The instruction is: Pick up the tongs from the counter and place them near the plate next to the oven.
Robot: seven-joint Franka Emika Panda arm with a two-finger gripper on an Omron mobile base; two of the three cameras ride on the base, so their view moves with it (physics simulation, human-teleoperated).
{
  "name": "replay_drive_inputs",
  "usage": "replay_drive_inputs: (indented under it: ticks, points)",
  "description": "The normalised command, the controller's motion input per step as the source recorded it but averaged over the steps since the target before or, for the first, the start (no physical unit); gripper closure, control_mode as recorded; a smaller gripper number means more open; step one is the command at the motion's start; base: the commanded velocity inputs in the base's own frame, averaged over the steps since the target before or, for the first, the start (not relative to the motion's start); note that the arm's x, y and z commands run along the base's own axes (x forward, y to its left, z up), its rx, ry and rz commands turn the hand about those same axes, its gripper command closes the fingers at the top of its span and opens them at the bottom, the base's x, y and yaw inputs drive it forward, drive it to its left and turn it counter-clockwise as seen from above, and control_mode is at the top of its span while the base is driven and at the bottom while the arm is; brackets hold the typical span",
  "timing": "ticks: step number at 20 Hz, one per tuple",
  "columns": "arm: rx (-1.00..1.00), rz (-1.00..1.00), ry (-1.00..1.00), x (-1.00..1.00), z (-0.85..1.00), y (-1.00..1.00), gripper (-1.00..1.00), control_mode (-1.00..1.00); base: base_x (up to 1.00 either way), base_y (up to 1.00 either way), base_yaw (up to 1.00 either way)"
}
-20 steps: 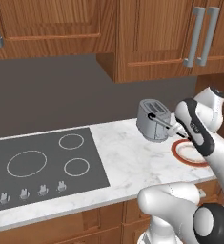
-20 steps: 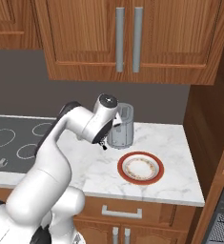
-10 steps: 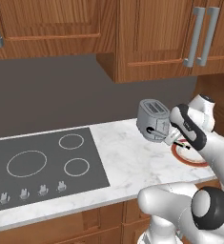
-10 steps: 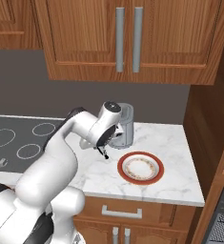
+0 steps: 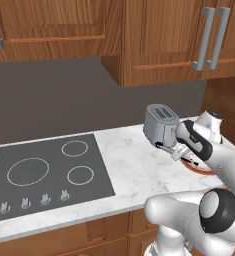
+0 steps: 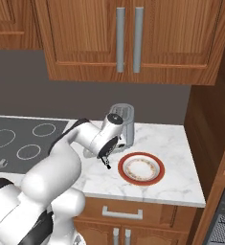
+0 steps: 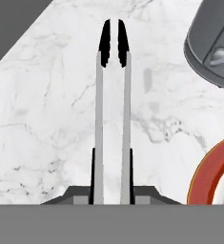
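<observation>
My gripper [image 7: 112, 191] is shut on the tongs [image 7: 99, 119], two silver arms with black tips that point away from the hand over white marble. In the right base view the gripper [image 6: 106, 159] hangs low over the counter [image 6: 176, 143], just left of the orange-rimmed plate [image 6: 121, 168], with the tongs [image 6: 107, 166] poking out below it. In the left base view the gripper [image 5: 179, 154] is in front of the toaster, the tongs [image 5: 165, 147] showing as a thin dark line. My arm hides most of the plate [image 5: 205, 171] there. The plate's rim [image 7: 208, 176] curves into the hand view's lower right.
A grey toaster [image 6: 123, 123] stands at the back of the marble, close behind the gripper, and also shows as the toaster [image 5: 160, 124] and the toaster [image 7: 213, 43]. The black cooktop [image 5: 39, 170] lies to the left. A tall wooden panel [image 6: 207, 143] borders the counter's right side.
The gripper has come down with the tongs from in front of the toaster to just above the marble beside the plate. It has stayed shut on them.
</observation>
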Motion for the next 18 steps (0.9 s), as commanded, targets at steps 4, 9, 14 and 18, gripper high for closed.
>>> replay_drive_inputs:
  ticks: [4,9,14,18]
  points:
    - [0.00,-0.07,0.04,0.00,-0.43,-0.01,1.00,-1.00,0.00,0.00,0.00]
    - [0.00,-0.07,0.06,0.00,-0.45,-0.01,1.00,-1.00,0.00,0.00,0.00]
    - [0.00,-0.07,0.05,0.00,-0.48,-0.09,1.00,-1.00,0.00,0.00,0.00]
    - [0.00,-0.05,0.01,0.00,-0.42,-0.22,1.00,-1.00,0.00,0.00,0.00]
